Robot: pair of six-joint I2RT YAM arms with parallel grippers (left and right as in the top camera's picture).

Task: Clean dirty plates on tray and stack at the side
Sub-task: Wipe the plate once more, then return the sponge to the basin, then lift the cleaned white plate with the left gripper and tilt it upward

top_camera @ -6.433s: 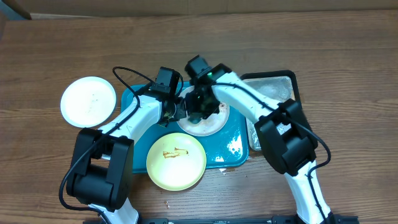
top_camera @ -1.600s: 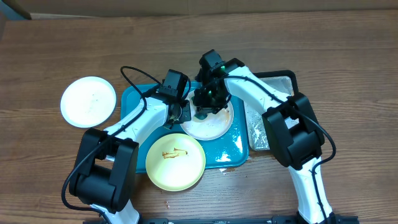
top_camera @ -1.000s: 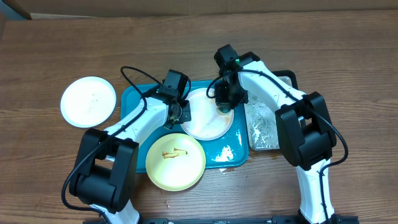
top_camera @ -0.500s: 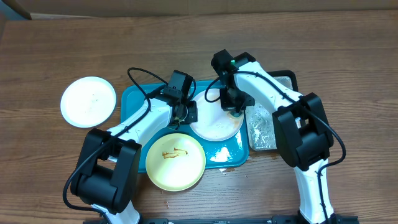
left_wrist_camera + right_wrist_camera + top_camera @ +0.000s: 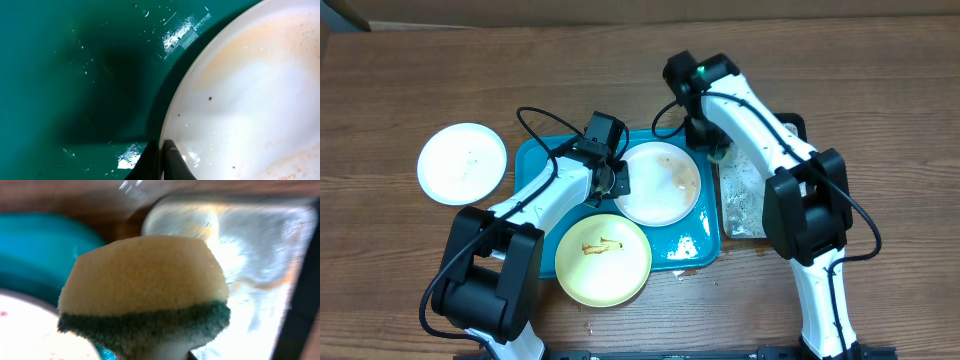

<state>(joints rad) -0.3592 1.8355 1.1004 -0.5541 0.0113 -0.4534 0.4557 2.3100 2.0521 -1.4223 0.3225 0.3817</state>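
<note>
Three plates: two white and one pale yellow-green, all the same size; two lie at the teal tray (image 5: 533,165), one off it.
The smeared white plate (image 5: 660,183): lies in the far right part of the teal tray, with a light brown film across its middle and right side and a few dark specks.
My left tool (image 5: 161,159): closed on that plate's left rim, the edge pinched between my two dark fingertips; a dark shadow falls on the wet tray floor just left of the rim.
The yellow-green plate (image 5: 603,259): on the near side, partly over the tray's near rim and partly over the worktop (image 5: 420,60), a brown smear at its centre; it sits just near of the smeared white plate, and I cannot tell whether the two touch.
The left white plate (image 5: 462,163): on the worktop just left of the tray's far left corner, apart from the other two.
My right tool (image 5: 706,135): closed on the sponge (image 5: 145,295), which is yellow with a dark green scouring layer.
The sponge's place: at the far end, between the smeared white plate and the black tray (image 5: 740,237); I cannot tell whether it touches either.
The black tray: just right of the teal tray, holding foamy water (image 5: 745,195).
</note>
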